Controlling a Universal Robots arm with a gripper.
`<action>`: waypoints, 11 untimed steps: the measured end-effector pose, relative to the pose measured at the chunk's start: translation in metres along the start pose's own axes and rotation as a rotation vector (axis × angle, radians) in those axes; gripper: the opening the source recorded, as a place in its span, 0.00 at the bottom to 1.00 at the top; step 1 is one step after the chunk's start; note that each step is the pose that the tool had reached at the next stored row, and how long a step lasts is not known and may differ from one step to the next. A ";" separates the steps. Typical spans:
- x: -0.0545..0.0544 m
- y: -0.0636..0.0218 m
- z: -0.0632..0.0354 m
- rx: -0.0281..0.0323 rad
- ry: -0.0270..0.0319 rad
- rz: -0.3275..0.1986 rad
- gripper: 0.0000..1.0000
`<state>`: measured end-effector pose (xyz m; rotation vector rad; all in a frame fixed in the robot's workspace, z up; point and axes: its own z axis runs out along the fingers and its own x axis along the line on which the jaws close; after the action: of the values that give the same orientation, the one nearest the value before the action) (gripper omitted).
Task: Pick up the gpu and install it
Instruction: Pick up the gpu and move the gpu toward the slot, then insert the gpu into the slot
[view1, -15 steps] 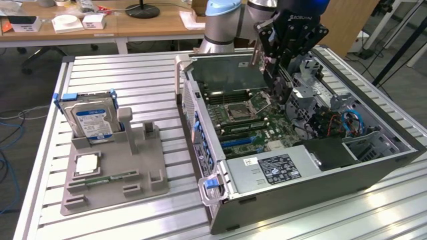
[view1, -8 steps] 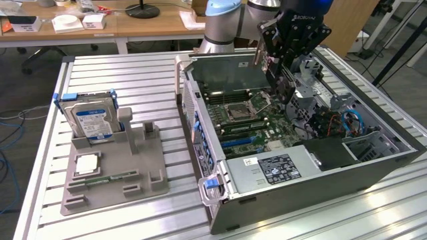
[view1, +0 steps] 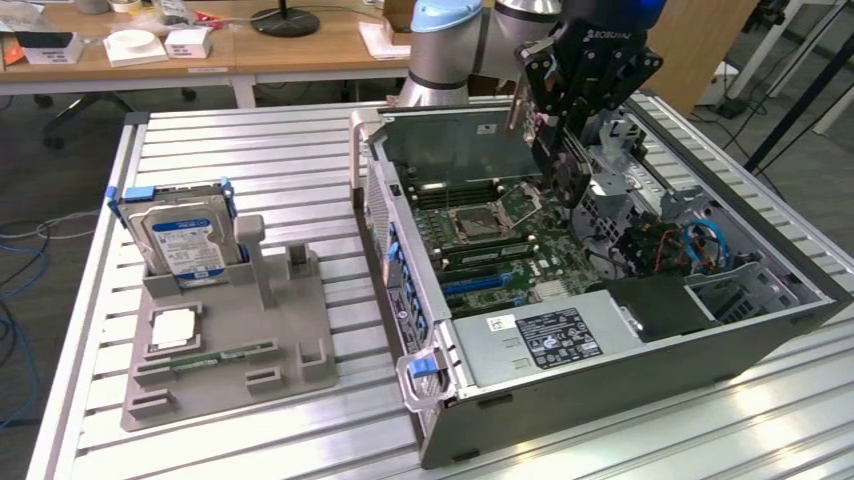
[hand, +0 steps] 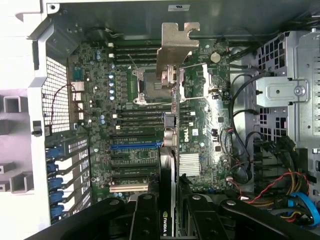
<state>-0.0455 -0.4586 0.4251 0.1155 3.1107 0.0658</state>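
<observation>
Exterior view: arm (view1: 451, 40) points downward, tool (view1: 561, 135) pinching the gpu (view1: 569, 176) above the motherboard (view1: 507, 250).

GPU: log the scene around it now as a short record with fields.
gpu: held on edge over the open case, silvery bracket at the end away from the jaws
gripper: jaws closed on the gpu, one on each flat side
seating: gpu above the motherboard, not yet in a slot
computer case: lying on the table, open side up
hard drive: upright in the grey holder, on the exterior view's left of the case
</observation>
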 end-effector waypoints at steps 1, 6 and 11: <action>0.000 0.0002 0.0000 0.0000 0.0000 0.000 0.26; 0.000 0.0007 0.0000 0.0000 0.0000 0.000 0.26; 0.000 0.0007 0.0000 -0.0001 0.0001 -0.001 0.26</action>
<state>-0.0456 -0.4579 0.4251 0.1133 3.1108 0.0659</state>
